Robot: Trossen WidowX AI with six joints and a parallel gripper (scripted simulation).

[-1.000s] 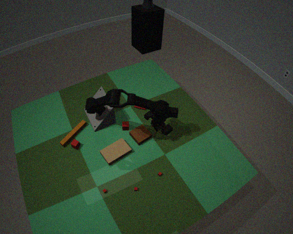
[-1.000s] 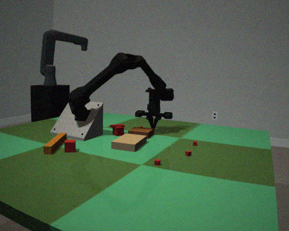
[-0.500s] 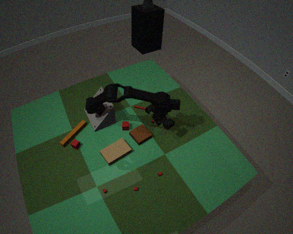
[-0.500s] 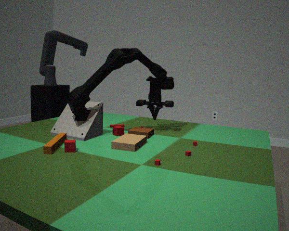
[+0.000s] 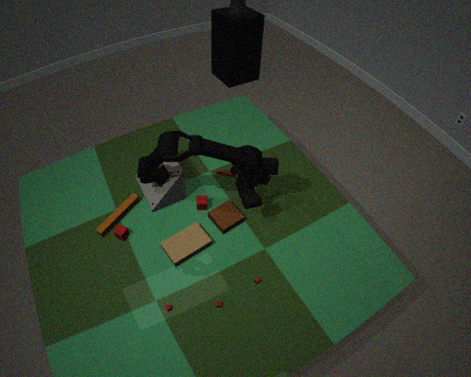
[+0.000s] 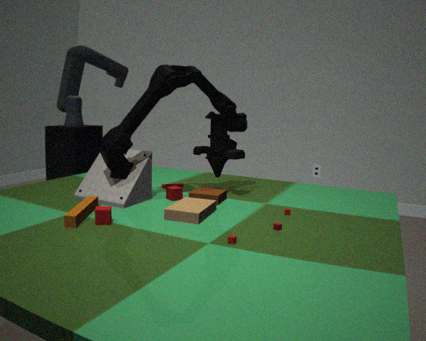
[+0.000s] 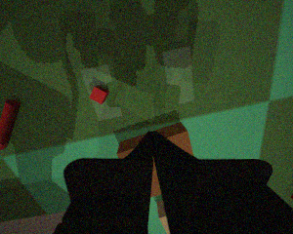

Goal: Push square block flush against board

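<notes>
The square block (image 5: pixel 226 215) (image 6: pixel 208 192) (image 7: pixel 183 140) is brown and lies flat. The board (image 5: pixel 186 242) (image 6: pixel 190 205) is a larger tan rectangle, also lying flat. A strip of green table shows between them in the top view, so they are apart, and the block's near sides are turned slightly relative to the board. My gripper (image 6: pixel 217 175) (image 7: pixel 151 136) is shut and empty, with its tips pointing down. It hangs above the table by the block's far side, clear of both parts. In the wrist view the fingers hide much of the block.
A red cube (image 5: pixel 202 203) (image 6: pixel 174 192) stands near the block's left side. Another red cube (image 5: pixel 121 232) (image 6: pixel 103 215) stands beside an orange bar (image 5: pixel 118 214) (image 6: pixel 81 212). Several tiny red cubes and a red cylinder (image 5: pixel 224 173) (image 7: pixel 6 125) lie around.
</notes>
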